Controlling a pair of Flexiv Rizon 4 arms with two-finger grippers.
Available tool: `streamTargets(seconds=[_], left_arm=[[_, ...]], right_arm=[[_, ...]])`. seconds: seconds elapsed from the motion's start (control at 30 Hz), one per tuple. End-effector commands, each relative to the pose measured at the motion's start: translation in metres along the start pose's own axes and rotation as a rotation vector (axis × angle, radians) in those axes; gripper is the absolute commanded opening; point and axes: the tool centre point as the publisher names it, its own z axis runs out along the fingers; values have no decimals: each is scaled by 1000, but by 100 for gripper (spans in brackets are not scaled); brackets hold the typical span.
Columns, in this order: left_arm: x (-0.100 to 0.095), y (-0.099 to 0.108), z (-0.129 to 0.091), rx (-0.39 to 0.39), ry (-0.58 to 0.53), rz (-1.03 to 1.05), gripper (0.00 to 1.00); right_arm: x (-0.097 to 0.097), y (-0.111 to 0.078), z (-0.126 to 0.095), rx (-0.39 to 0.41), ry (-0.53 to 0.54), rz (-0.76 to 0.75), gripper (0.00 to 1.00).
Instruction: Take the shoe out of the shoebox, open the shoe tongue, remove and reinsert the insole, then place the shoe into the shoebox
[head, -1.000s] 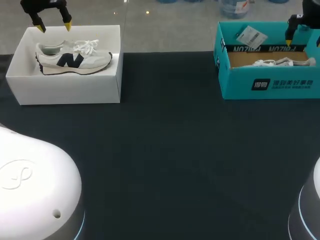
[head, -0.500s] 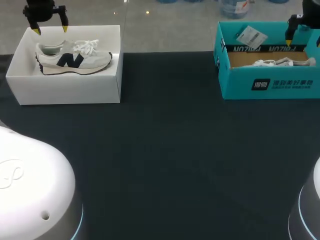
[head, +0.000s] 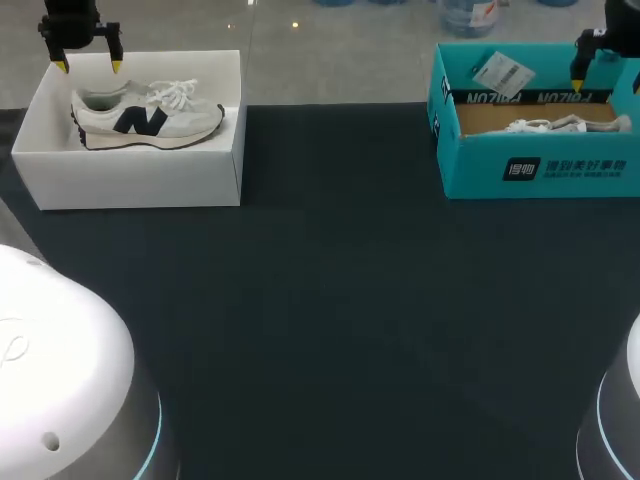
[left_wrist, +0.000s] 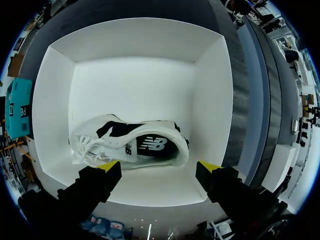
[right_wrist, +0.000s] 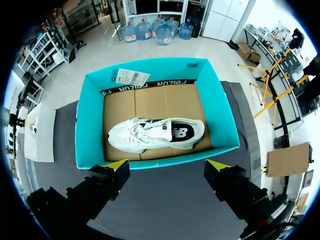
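A white sneaker (head: 145, 115) with a dark logo sits upright in the white shoebox (head: 140, 185) at the table's far left. My left gripper (head: 88, 66) hangs open above the shoe's heel end; in the left wrist view the sneaker (left_wrist: 132, 146) lies just ahead of the left gripper (left_wrist: 158, 167), untouched. At the far right, a teal shoebox (head: 540, 170) holds a second white shoe (head: 560, 125). My right gripper (head: 607, 85) hovers open over it. The right wrist view shows that shoe (right_wrist: 157, 134) inside the teal box (right_wrist: 220, 120), beyond the right gripper (right_wrist: 168, 165).
A paper tag (head: 500, 70) rests against the teal box's back wall. The dark table (head: 340, 300) stretches between the two boxes and toward the front. My arms' white bases (head: 60, 370) rise at the near corners.
My left gripper has shifted left and come down slightly toward the sneaker's heel end. The right arm and both shoes have not moved.
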Motion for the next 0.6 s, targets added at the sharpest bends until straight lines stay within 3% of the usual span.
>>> streamTargets(seconds=[0.03, 0.6], left_arm=[[14, 24, 9, 71, -1, 4, 100], [16, 17, 8, 90, -1, -14, 100]], right_arm=[[0, 0, 0, -1, 0, 0, 100], [0, 0, 0, -1, 0, 0, 100]])
